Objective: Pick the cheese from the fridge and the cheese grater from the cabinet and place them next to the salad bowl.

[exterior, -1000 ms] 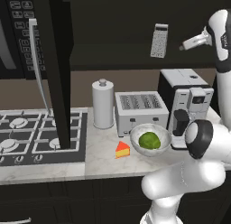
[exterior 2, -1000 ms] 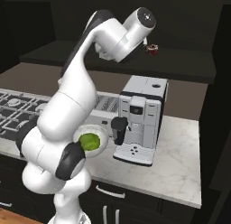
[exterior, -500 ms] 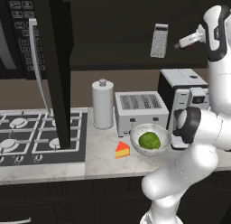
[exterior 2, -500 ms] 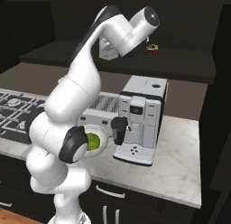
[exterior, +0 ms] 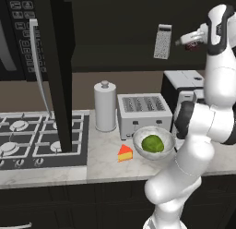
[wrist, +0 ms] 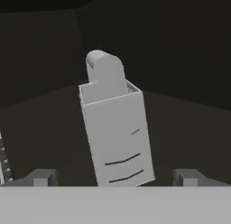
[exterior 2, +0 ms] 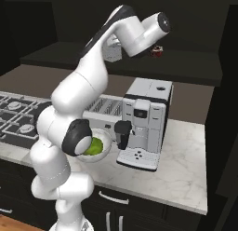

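The grey cheese grater (exterior: 162, 41) stands upright on the shelf of the open dark cabinet (exterior: 56, 71). In the hand view the cheese grater (wrist: 116, 128) sits straight ahead between my fingertips (wrist: 43, 177), slightly tilted. My gripper (exterior: 176, 41) hovers just right of it, open and holding nothing. The cheese (exterior: 125, 153), a yellow-orange wedge with a red side, lies on the counter just left of the salad bowl (exterior: 138, 136). From the right, the salad bowl (exterior 2: 106, 149) is half hidden by my arm. The fridge is out of view.
A silver toaster (exterior: 144, 113) and a white canister (exterior: 105, 105) stand behind the bowl. A coffee machine (exterior 2: 144, 123) sits to the right. A small dark-red round object (exterior 2: 155, 50) rests on the shelf. The stove (exterior: 27, 140) lies under the open cabinet door.
My hand has crept left toward the grater while the upper arm swung more upright. The grater, cheese and bowl have not moved.
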Robot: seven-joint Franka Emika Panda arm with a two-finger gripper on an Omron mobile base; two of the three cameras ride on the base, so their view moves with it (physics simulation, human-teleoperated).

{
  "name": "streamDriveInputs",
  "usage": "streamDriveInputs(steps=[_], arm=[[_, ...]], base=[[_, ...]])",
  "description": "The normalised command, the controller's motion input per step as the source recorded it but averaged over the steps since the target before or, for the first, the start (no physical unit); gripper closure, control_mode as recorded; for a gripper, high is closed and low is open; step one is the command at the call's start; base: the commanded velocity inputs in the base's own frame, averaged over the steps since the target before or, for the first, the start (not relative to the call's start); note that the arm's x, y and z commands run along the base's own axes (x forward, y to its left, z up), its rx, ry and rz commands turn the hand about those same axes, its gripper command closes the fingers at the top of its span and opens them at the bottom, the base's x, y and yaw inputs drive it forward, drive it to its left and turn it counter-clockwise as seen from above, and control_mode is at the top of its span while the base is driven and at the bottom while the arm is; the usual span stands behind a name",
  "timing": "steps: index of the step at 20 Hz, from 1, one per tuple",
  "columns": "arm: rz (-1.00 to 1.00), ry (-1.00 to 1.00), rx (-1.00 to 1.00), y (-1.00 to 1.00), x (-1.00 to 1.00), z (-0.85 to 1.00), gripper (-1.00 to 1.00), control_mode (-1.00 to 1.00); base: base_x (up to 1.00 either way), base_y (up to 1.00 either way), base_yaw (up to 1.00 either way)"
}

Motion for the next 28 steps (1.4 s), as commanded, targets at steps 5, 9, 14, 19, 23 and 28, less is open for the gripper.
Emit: streamDriveInputs(steps=[5, 9, 14, 19, 23, 28], arm=[[0.00, -0.01, 0.08, 0.00, 0.32, 0.03, -1.00, -1.00], [0.03, -0.01, 0.00, 0.00, 0.29, 0.07, -1.00, -1.00], [0.05, -0.01, 0.00, 0.00, 0.01, 0.02, -1.00, -1.00], [0.06, -0.03, 0.00, 0.08, 0.10, 0.00, -1.00, -1.00], [0.00, -0.13, -0.03, 0.06, 0.03, -0.01, -1.00, -1.00], [0.00, -0.09, -0.03, 0.12, 0.00, -0.12, -1.00, -1.00]], base=[[0.00, 0.00, 0.00], [0.00, 0.00, 0.00], [0.00, 0.00, 0.00], [0.00, 0.00, 0.00], [0.00, 0.00, 0.00], [0.00, 0.00, 0.00]])
